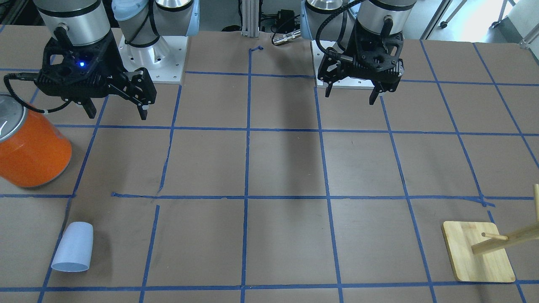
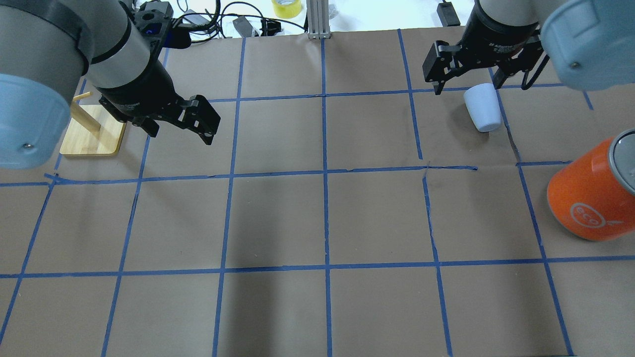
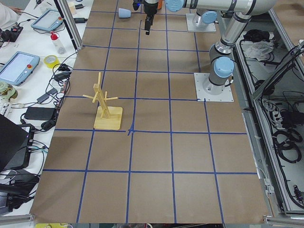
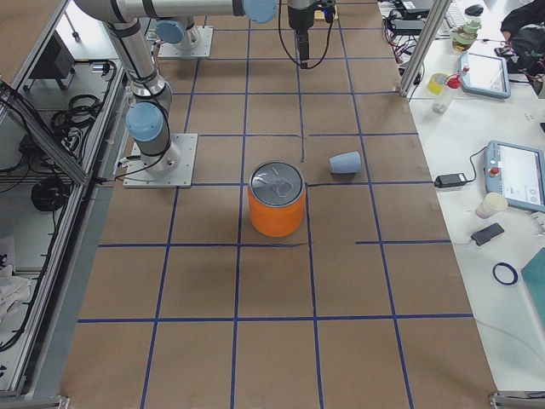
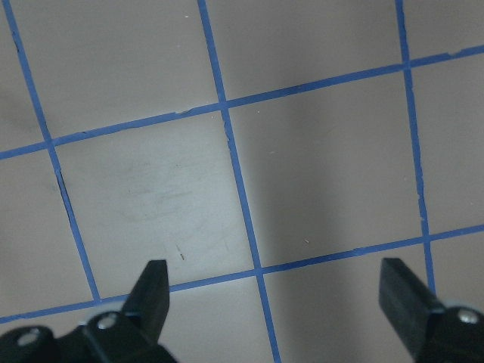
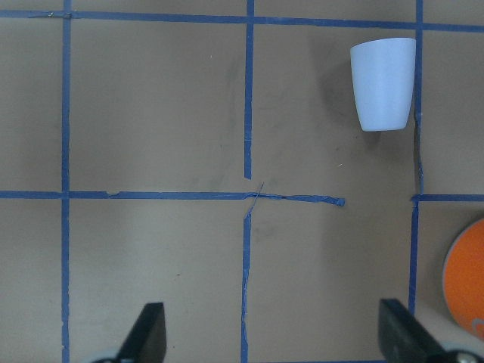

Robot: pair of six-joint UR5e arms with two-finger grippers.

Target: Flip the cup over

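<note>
The cup [image 1: 73, 247] is a small pale bluish-white tumbler lying on its side on the brown table, wide mouth pointing away from the robot. It also shows in the overhead view [image 2: 482, 106] and at the top right of the right wrist view [image 6: 384, 83]. My right gripper [image 1: 118, 114] is open and empty. It hangs above the table near the robot's base, well short of the cup. My left gripper [image 1: 350, 97] is open and empty on the other side, over bare table [image 5: 276, 302].
A large orange can [image 1: 29, 145] with a silver top stands between my right arm and the cup, toward the table's end. A wooden peg stand [image 1: 478, 252] stands on my left side near the far edge. Blue tape lines grid the table.
</note>
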